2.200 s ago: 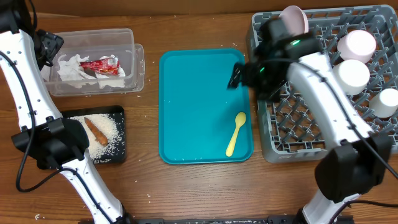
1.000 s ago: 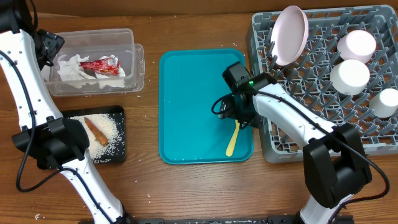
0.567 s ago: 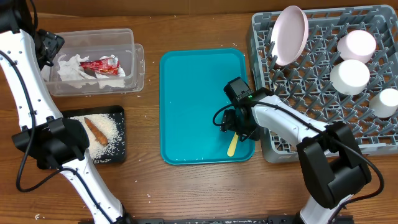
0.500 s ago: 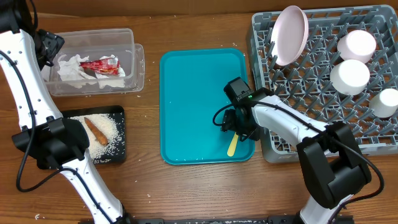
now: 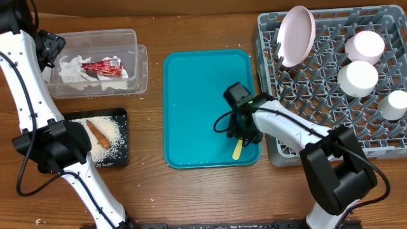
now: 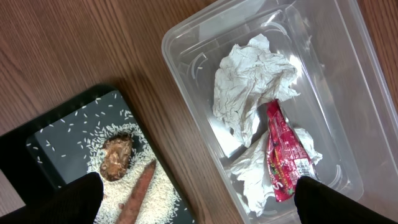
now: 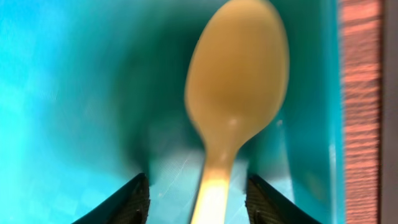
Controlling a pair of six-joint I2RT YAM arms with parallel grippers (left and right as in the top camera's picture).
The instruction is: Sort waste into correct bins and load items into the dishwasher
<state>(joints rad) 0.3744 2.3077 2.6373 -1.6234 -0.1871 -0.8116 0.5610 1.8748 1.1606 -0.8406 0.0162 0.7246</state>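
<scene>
1. Right tool [image 7: 198, 199]: mine, set low over the teal tray [image 5: 197, 108]. The jaws stand partway apart, with one finger on each side of the spoon's neck. A strip of tray shows between each finger and the neck, so nothing is gripped.
2. Pale yellow spoon [image 7: 236, 87]: lies flat on the teal tray, close to the tray edge that faces the dish rack. Seen from overhead, its bowl end is under my tool and its handle end pokes out toward the front of the bench.
3. Teal tray: in the middle of the bench [image 5: 191, 197], with the spoon the only thing on it.
4. Grey dish rack [image 5: 318, 76]: just beside the tray on my right. It holds a pink plate [image 5: 297, 35] standing on edge at its far left corner. Two pale bowls [image 5: 365, 46] [image 5: 357, 77] and a small white cup [image 5: 397, 104] sit along its right side.
5. Left tool [image 6: 205, 199]: mine, with the jaws spread wide and empty, hanging above the two bins.
6. Clear tub [image 6: 171, 43]: at the far left of the bench. It contains crumpled white napkins [image 6: 249, 81] and a red wrapper [image 6: 283, 155].
7. Black tray [image 6: 56, 155]: near the tub, toward the front. It carries loose rice [image 6: 99, 155], a brown lump [image 6: 116, 160] and a brown stick [image 6: 138, 190].
</scene>
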